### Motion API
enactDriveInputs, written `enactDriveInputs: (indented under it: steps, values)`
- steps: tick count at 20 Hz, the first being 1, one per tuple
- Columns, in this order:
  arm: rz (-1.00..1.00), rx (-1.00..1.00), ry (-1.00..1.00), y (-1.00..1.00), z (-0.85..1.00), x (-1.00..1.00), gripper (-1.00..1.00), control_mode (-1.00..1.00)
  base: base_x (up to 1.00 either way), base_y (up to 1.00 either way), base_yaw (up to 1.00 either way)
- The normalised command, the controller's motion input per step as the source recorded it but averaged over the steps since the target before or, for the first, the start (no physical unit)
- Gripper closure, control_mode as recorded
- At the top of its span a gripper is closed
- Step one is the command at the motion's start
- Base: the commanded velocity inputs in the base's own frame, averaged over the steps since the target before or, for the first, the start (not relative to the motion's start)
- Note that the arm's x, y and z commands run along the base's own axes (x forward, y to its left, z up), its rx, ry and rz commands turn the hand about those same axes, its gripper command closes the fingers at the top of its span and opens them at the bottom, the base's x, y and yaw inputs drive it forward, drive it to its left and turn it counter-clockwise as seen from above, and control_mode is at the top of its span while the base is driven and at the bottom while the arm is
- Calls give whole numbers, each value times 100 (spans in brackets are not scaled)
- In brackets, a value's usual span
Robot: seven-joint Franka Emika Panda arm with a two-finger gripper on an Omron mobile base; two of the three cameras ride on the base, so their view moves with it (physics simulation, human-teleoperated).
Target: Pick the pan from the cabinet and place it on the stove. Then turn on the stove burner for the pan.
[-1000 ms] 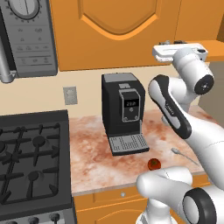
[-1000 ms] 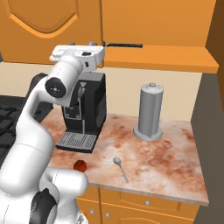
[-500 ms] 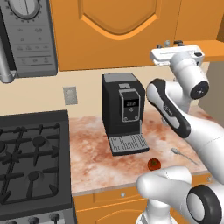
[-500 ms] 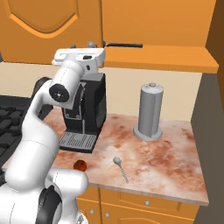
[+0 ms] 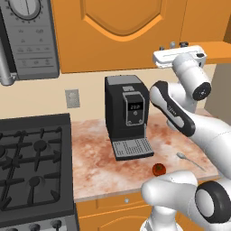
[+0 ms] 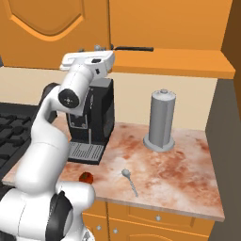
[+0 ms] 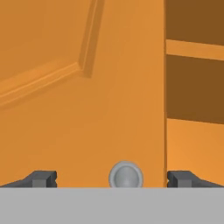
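Note:
The cabinet (image 5: 122, 31) has a closed arched door, and the bay to its right stands open. In the hand view, the door's round silver knob (image 7: 125, 176) sits between my gripper's (image 7: 112, 178) open fingertips (image 7: 43, 178), with nothing held. My gripper (image 5: 177, 45) (image 6: 90, 50) is raised to the cabinet's lower edge. A thin black handle of the pan (image 6: 134, 48) pokes out along the open shelf (image 6: 174, 63); the pan's body is hidden. The black stove (image 5: 67, 149) (image 6: 12, 127) lies low at the left, with a burner (image 5: 39, 145) among its grates.
A black coffee machine (image 5: 126, 113) (image 6: 92, 117) stands on the marble counter under my hand. A grey canister (image 6: 161, 120), a spoon (image 6: 129, 179) and a small red fruit (image 5: 159, 169) also sit on the counter. A grey microwave (image 5: 27, 36) hangs above the stove.
The hand has dropped a little and edged forward toward the cabinet's lower edge. Its jaws have stayed wide open.

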Motion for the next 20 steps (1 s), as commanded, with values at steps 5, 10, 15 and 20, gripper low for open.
enactDriveInputs:
  steps: [5, 10, 15, 20]
  values:
    - [0, -3, 0, 0, -2, 23, -100, -100, 0, 0, 0]
    - [0, -1, 0, 0, -1, 20, -100, -100, 0, 0, 0]
    - [0, 0, -1, 0, 0, 7, -100, -100, 0, 0, 0]
    - [0, 0, -1, 1, 0, 12, 100, -100, 0, 0, 0]
